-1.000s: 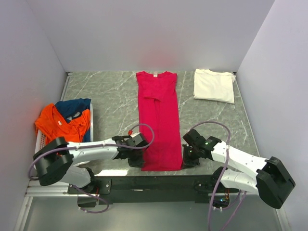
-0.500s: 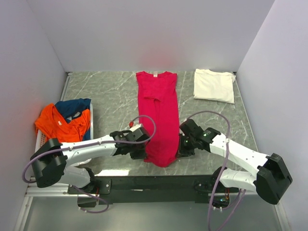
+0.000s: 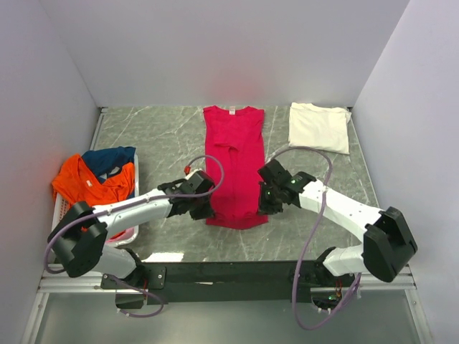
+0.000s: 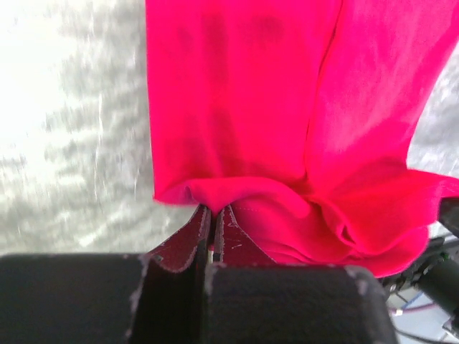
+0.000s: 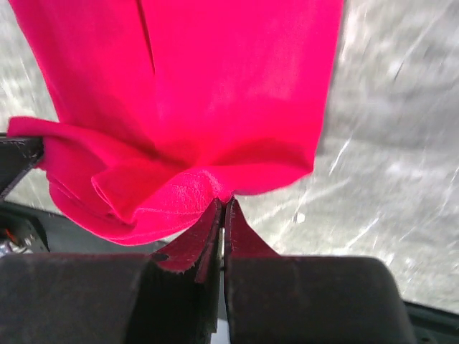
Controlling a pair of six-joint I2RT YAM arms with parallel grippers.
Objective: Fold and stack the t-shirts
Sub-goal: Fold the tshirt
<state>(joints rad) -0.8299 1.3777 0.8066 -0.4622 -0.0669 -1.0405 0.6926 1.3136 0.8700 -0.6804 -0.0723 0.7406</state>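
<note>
Crimson-pink t-shirt [image 3: 233,165] was pinched at its hem by both claws: the left gripper [image 3: 203,208] and the right gripper [image 3: 267,197], each clamped tight on a bottom corner, held the bunched hem raised over the marble table [image 3: 158,143]. The collar end lay flat at centre. A folded cream-white t-shirt [image 3: 318,127] lay far right, and an orange t-shirt [image 3: 90,188] filled the white basket [image 3: 61,211] at left.

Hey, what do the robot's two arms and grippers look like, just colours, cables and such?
The left arm and right arm have white tubular links and chunky black joints. The left gripper and right gripper are black and blocky. A lilac cable loops loosely along each arm.
</note>
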